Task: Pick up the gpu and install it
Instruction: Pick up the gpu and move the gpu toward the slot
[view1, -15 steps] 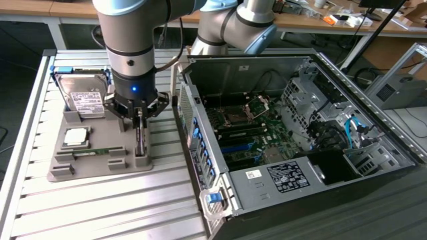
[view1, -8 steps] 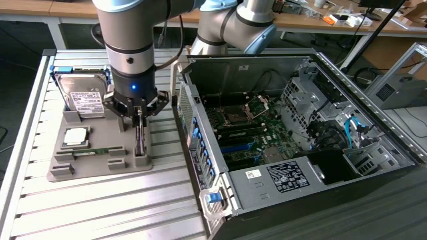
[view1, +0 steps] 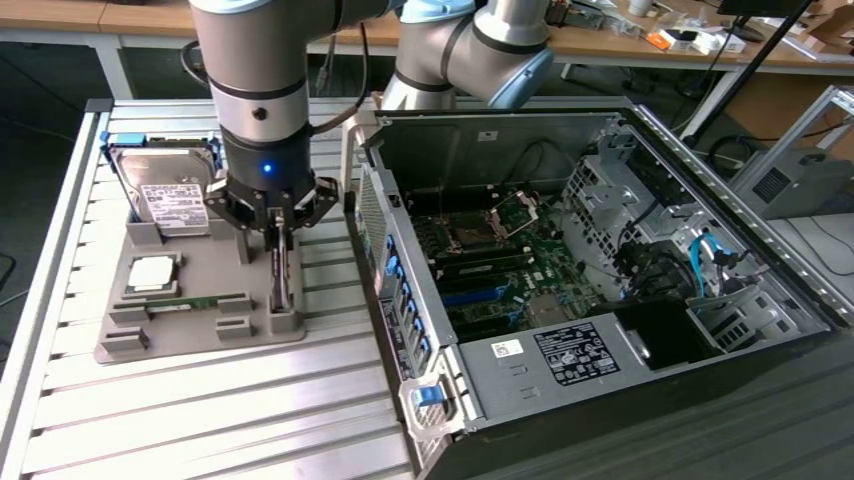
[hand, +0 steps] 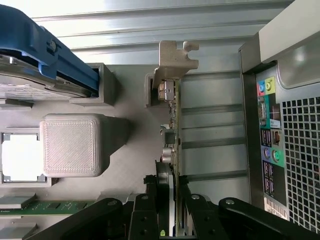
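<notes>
On the grey holder (view1: 187, 340), the graphics card (hand: 170, 120) stands on its long edge in a slot, seated and upright, its silver bracket (hand: 175, 62) at the end away from the gripper (hand: 167, 181). The fingers are clamped on the card, one against each face, near the fan end. In the exterior view, a memory stick (view1: 200, 302) lies at 9 o'clock of the card, a processor (view1: 151, 275) just above that, a hard drive (view1: 174, 195) at 11 o'clock, and the open computer case (view1: 467, 150) at 3 o'clock on the slatted table (view1: 267, 420). The step in hand looks like the pick: it wants a firm, square hold and a pull straight out of the slot, since any tilt could jam the card against the slot walls or drag the holder.
</notes>
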